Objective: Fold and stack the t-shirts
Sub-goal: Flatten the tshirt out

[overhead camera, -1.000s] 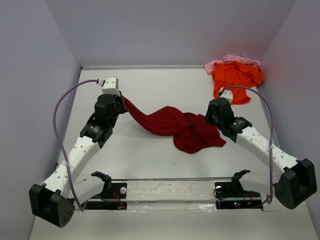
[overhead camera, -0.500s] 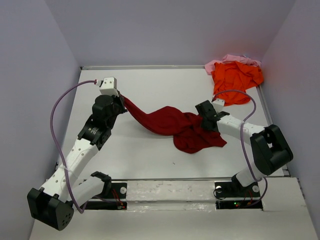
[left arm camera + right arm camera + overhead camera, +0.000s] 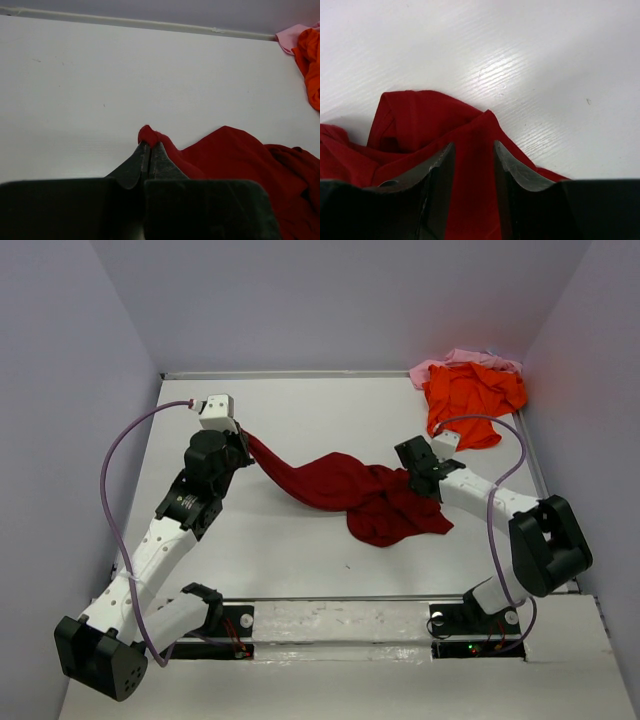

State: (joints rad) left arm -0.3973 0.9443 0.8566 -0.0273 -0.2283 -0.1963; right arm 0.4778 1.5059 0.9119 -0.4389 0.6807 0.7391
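Pinches the left tip of the maroon t-shirt with the left end effector, fingers pressed together on a small nub of cloth; judging by the taut band running rightward, serves to anchor that corner and draw the garment out long. Sprawls on the bench, the rest bunched toward its right end. Straddles a raised fold at the maroon t-shirt's right edge with the right end effector, jaws part spread, cloth between them but not clamped; looks placed to take a second corner for flattening. Leaves the orange t-shirt and pale pink t-shirt heaped together beyond the maroon t-shirt's right end, untouched.
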